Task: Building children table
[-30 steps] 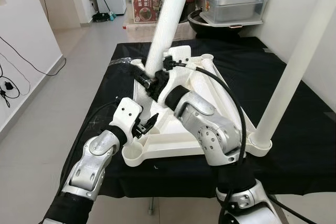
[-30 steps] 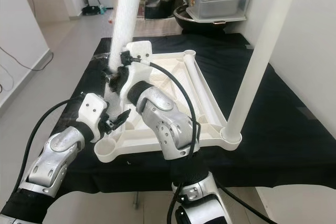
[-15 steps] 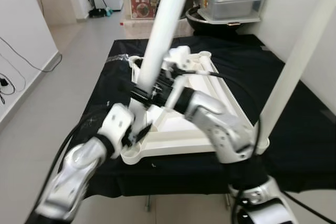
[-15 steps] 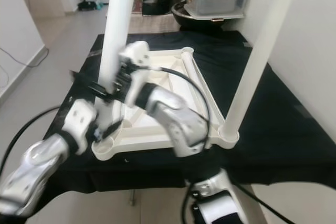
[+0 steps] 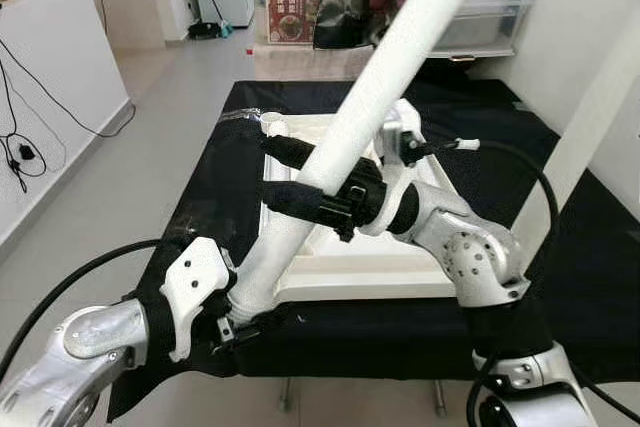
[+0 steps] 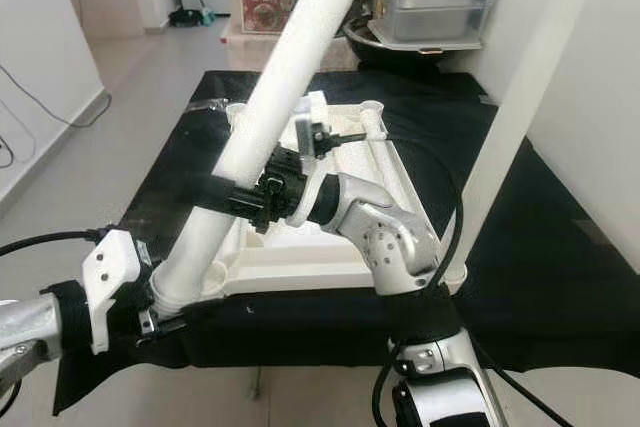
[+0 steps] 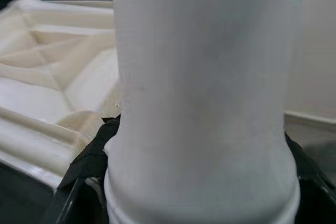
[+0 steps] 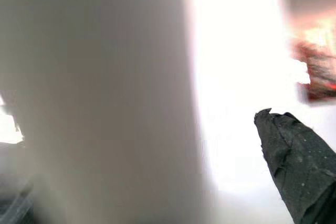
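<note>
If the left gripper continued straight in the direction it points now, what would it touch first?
Almost certainly the white leg: the left gripper sits at its lower end, and the left wrist view looks straight onto it. The tabletop lies beside it.

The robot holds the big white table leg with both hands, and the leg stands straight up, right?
Not quite. Both the left hand and right hand hold the white table leg, but it leans over at a slant, not straight up. The left eye view shows it.

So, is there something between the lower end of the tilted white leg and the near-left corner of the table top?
Nothing visible. The white leg, held by both the right gripper and left gripper, ends right beside the upturned table top.
</note>
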Tool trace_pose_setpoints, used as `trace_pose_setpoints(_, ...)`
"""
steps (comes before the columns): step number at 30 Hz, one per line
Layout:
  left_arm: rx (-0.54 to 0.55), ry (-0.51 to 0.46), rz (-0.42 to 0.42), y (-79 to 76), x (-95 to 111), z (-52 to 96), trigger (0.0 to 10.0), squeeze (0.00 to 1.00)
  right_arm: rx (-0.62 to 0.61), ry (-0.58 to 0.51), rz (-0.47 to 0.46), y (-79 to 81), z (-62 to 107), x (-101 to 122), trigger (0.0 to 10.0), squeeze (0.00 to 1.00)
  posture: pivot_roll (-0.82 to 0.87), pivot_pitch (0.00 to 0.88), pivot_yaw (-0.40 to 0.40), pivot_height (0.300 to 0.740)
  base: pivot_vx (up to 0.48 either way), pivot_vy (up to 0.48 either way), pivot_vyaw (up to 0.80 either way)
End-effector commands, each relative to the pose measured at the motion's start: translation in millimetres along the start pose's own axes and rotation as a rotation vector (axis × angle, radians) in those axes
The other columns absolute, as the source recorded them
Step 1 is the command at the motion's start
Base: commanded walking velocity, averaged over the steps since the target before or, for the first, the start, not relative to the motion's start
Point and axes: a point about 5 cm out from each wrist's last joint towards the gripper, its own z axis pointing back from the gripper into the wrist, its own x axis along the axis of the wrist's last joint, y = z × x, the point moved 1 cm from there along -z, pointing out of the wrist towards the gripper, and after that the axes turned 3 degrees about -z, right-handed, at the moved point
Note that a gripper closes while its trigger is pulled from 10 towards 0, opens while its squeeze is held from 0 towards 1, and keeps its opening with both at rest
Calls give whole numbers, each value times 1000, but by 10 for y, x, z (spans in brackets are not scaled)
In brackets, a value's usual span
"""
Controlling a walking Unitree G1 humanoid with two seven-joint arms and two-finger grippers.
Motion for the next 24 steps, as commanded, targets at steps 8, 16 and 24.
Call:
trace_pose_setpoints(8, -140, -7, 66, -34, 11, -47, 10000, 0, 329, -48, -143, 509, -295, -41, 10000, 0, 109, 0, -12, 740, 0, 0, 0)
trace_pose_setpoints(16, -258, -97, 132, -121, 199, -142, 10000, 0, 266, 36, -92, 430, -287, -211, 10000, 0, 101, 0, -9, 740, 0, 0, 0)
trace_pose_setpoints(24, -417, -42, 152, -358, 173, -15, 10000, 0, 134, 164, -35, 270, -133, -371, 10000, 0, 96, 0, -1, 740, 0, 0, 0)
